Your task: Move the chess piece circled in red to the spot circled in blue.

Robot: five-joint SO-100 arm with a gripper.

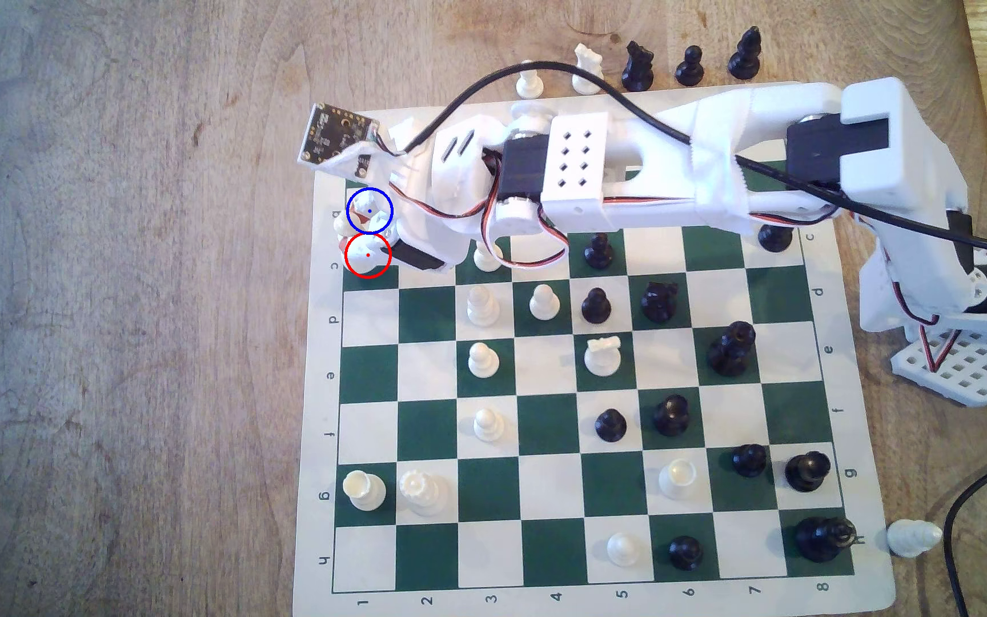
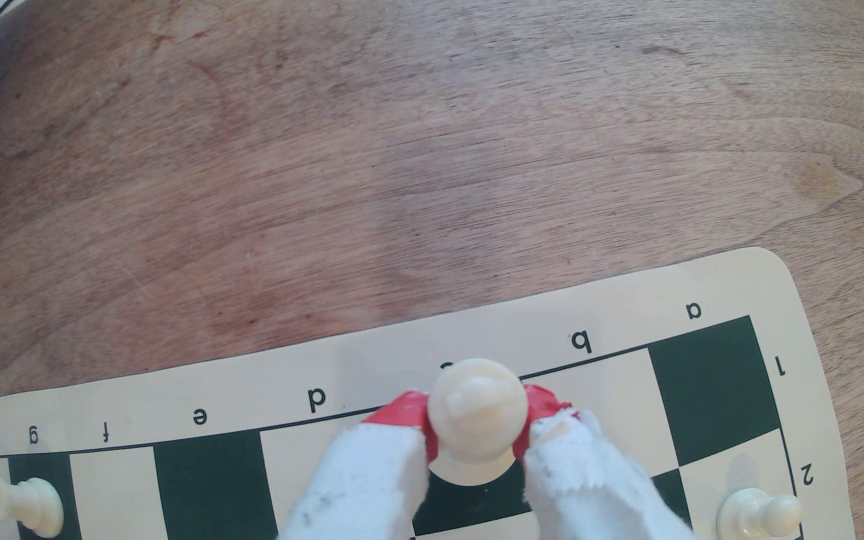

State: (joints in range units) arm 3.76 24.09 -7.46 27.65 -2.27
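The chess piece (image 2: 476,410) is cream-white with a rounded knob top and a wide round base. It stands over the green square ringed in red (image 1: 367,261), at the board edge on the exterior view's left. My gripper (image 2: 476,431) is shut on it, and a red-tipped finger (image 2: 401,415) presses each side of its body. I cannot tell whether its base rests on the board. The spot (image 2: 612,400) is the adjacent cream square with the blue ring (image 1: 373,202), partly covered by a fingertip in the exterior view.
A white pawn (image 2: 760,514) stands one row in from the spot. A white piece with a cup-like top (image 1: 363,489) sits on g1. White pawns (image 1: 482,305) and black pieces (image 1: 598,249) fill the middle of the board. Bare wooden table (image 1: 123,296) lies beyond the board edge.
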